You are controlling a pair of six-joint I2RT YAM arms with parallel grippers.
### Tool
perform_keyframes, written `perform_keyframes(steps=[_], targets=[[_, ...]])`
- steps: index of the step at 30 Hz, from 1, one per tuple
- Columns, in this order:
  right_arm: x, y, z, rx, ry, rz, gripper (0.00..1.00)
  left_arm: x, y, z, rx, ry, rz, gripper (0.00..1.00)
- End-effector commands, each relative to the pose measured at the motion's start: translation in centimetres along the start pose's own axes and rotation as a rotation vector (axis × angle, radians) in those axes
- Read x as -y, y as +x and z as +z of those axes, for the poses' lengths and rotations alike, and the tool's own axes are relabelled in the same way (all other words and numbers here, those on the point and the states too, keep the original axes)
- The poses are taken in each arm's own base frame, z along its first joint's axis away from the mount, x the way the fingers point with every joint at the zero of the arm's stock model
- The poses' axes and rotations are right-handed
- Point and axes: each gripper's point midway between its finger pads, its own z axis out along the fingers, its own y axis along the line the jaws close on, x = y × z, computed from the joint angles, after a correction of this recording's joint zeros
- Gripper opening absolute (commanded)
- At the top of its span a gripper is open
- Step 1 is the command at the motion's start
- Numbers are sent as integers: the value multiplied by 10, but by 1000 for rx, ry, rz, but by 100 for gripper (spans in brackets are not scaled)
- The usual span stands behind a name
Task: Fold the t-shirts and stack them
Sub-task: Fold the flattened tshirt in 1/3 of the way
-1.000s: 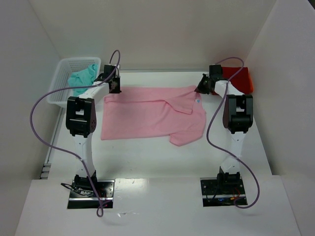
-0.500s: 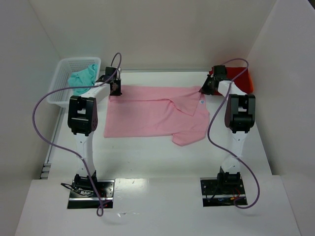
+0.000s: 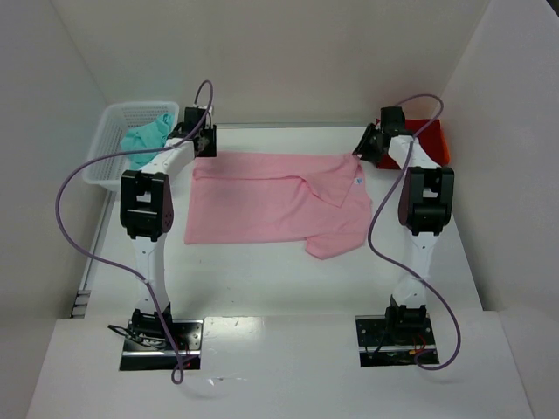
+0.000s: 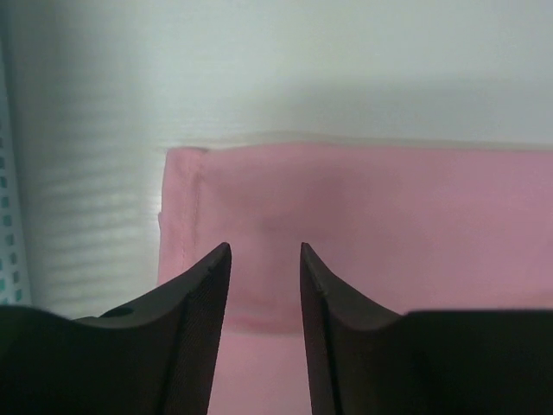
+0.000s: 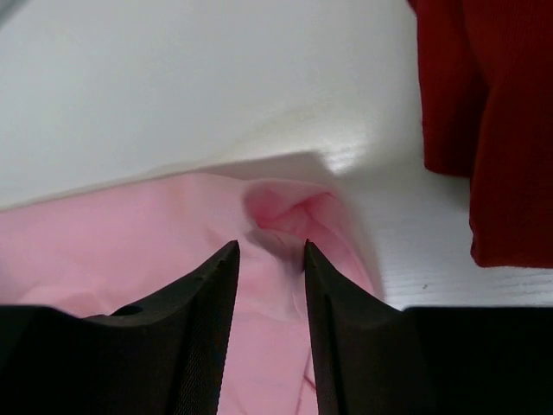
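Your left tool (image 4: 265, 251) and right tool (image 5: 270, 246) stand with jaws apart over the far corners of the pink t-shirt (image 3: 271, 196), which lies on the bench (image 3: 262, 271); red t-shirt (image 3: 432, 140) at far right, teal t-shirt (image 3: 144, 135) in the basket (image 3: 109, 161).

Bare white table (image 3: 262, 279), plain white walls (image 3: 288, 52)

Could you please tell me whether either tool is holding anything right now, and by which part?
Nothing is held: the left tool and the right tool stand open over the far corners of the pink t-shirt.
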Motion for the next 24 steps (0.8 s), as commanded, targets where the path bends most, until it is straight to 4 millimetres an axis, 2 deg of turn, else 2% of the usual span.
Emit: perform_keyframes(steps=[1,2,3,4,6,7,8,10,11,13,15,18,20,24], targets=[[-53,-85,-78,235,-106,-48,44,5,-55,-19,131,36,-28,48],[-64,-94,-90,258,-138,-58,44,6,-60,-21,141,38,-40,50],[-69,-98,-93,268,-157,-52,42,8,-59,-18,138,49,-40,51],[-74,-100,-94,275,-180,-45,38,9,-67,-20,160,52,-50,51],[-86,-105,-99,284,-236,-45,27,12,-64,-13,150,66,-58,51],[-87,-103,-93,274,-248,-36,17,17,-67,-13,161,90,-66,51],[-83,-96,-81,247,-246,-32,12,18,-64,-8,158,99,-65,45],[-86,-85,-69,209,-259,-26,0,19,-63,-4,160,99,-65,40],[-81,-79,-62,191,-249,-20,0,25,-60,-3,158,107,-58,36],[-88,-64,-50,166,-256,-33,0,25,-45,8,126,104,-57,26],[-81,-44,-35,127,-242,-41,0,30,-37,13,107,108,-50,16],[-75,-28,-15,87,-227,-38,0,28,-32,14,98,93,-50,13],[-70,-21,-8,68,-217,-33,0,23,-27,16,88,67,-60,11],[-60,-17,2,66,-187,-36,0,14,-10,24,41,14,-57,11]])
